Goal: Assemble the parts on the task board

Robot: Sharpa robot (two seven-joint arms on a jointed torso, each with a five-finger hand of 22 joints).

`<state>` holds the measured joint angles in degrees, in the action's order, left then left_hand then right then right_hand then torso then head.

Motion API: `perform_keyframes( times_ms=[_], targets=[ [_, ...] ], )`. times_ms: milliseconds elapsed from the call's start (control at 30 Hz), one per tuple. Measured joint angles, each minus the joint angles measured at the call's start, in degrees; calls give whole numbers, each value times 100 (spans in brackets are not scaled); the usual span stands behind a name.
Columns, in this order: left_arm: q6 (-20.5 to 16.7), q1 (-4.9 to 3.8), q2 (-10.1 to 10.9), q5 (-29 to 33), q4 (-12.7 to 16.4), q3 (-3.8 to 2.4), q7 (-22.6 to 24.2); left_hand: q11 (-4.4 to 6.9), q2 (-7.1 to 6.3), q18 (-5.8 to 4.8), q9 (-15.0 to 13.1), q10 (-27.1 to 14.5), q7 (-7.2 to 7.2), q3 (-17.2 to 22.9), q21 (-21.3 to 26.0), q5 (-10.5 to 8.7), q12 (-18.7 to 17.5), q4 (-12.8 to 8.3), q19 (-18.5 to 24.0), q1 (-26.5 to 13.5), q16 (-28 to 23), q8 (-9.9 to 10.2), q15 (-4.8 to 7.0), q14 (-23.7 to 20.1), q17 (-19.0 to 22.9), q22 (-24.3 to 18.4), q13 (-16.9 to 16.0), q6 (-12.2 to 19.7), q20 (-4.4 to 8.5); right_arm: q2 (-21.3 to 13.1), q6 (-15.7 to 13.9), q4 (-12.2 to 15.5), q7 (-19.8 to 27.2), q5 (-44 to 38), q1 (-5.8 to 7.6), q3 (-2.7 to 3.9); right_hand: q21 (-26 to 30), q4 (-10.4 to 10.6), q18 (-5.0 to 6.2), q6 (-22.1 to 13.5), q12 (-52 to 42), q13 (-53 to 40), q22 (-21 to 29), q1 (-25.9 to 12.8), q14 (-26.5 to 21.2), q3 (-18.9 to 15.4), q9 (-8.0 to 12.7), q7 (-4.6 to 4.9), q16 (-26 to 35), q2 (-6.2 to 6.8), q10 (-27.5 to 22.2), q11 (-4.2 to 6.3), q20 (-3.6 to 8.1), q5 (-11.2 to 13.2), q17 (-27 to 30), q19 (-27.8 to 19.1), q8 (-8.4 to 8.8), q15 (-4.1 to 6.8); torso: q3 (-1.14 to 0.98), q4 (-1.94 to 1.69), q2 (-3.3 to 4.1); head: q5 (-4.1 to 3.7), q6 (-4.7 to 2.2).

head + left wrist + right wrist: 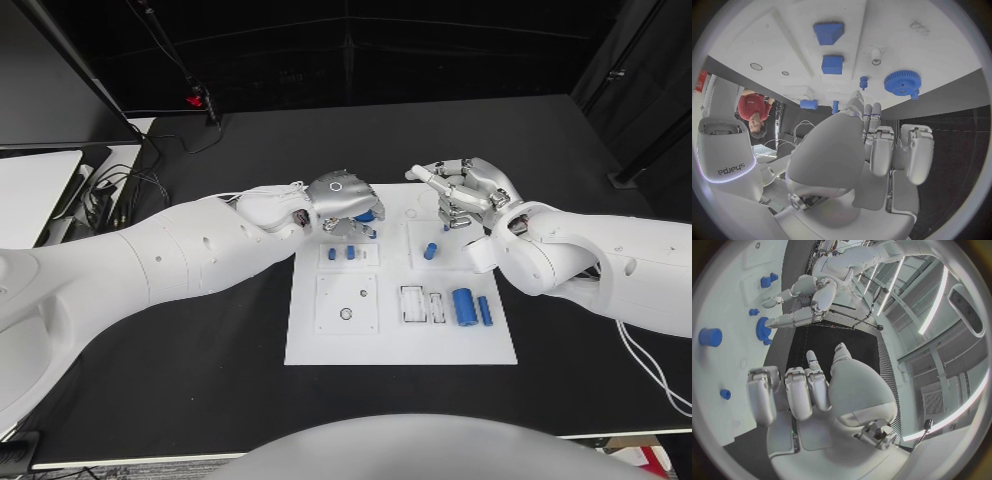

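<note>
Starting nearest you on the board (325, 345), the front edge is bare white, and just beyond it sit a recessed plate with a small oval hole on your left side, a pair of open rectangular slots at the middle, and beside those a fat blue cylinder (463, 306) lying with a thinner blue pin (485, 310) touching or almost touching its right flank; they look laid out loose, waiting to be picked, not seated. Further up the board a short blue peg (430, 251) stands or leans on the right half, and two small blue blocks (340, 253) sit on the left half, seemingly already in their seats. At the board's far edge your left hand (340, 205) hangs over the far-left corner with its fingers (879, 150) pointing down, side by side and lightly bent, holding nothing that you can see; just past the fingertips lies a blue gear (902, 82) with a small peg beside it, so I judge the hand is poised to take or press that gear. Your right hand (464, 192) is raised over the far-right corner, fingers (798, 390) loosely curled, apart from the parts and empty as far as the views show, probably kept clear while the left works.
</note>
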<state>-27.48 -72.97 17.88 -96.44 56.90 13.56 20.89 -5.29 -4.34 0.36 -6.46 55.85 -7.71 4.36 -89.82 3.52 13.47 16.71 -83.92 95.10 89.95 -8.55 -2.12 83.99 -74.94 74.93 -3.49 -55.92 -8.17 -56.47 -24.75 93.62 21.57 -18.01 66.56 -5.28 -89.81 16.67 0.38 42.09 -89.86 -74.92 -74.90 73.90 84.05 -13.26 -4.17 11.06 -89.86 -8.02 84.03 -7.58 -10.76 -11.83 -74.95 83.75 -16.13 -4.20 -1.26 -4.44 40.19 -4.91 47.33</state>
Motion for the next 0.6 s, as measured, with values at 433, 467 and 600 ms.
perform_keyframes(
  times_ms=[433, 467, 600],
  targets=[
    [243, 9, -64, -470, -84, 0, -1, 32, 0, 1, 21, 33, 71, 86, 0, -36, -58, -7, -21, 0, 0, 0, 42, 0, 1, 0, 0, -71, 21, 9, 2, -5, -10, 1, 0, 0, 0, 0, 1, 0, 0, 0, 0, -24, 0, 0, 0, 0, 0, -24, 0, 0, 0, 0, 1, 0, -23, 0, -2, -6, 0, -13, 35],
    [250, 9, -70, -506, -89, 0, -2, 32, 0, 0, 27, 33, 71, 105, 0, -36, -61, -7, -8, 0, 0, 24, 42, 0, 1, 0, 0, -71, 33, 10, 3, -5, -12, 1, 0, 0, 0, 0, 1, 0, 0, 0, 0, -24, 0, 0, 0, 0, 0, -24, 0, 0, 0, 0, 1, 0, -23, 0, -2, -6, 0, -19, 38],
    [262, 12, -101, -634, -120, 0, -18, 51, 36, 0, 46, 53, 71, 213, 0, -36, -101, -8, 0, 99, 0, 46, 42, 0, 1, -1, 0, -71, 41, 11, 8, -5, -23, 1, 0, 0, 0, 0, 1, 0, 0, 0, 0, -24, 0, 0, 0, 0, 0, -24, 0, 0, 0, 0, 1, 0, -23, 0, -2, -6, 0, -30, 52]
  ],
)
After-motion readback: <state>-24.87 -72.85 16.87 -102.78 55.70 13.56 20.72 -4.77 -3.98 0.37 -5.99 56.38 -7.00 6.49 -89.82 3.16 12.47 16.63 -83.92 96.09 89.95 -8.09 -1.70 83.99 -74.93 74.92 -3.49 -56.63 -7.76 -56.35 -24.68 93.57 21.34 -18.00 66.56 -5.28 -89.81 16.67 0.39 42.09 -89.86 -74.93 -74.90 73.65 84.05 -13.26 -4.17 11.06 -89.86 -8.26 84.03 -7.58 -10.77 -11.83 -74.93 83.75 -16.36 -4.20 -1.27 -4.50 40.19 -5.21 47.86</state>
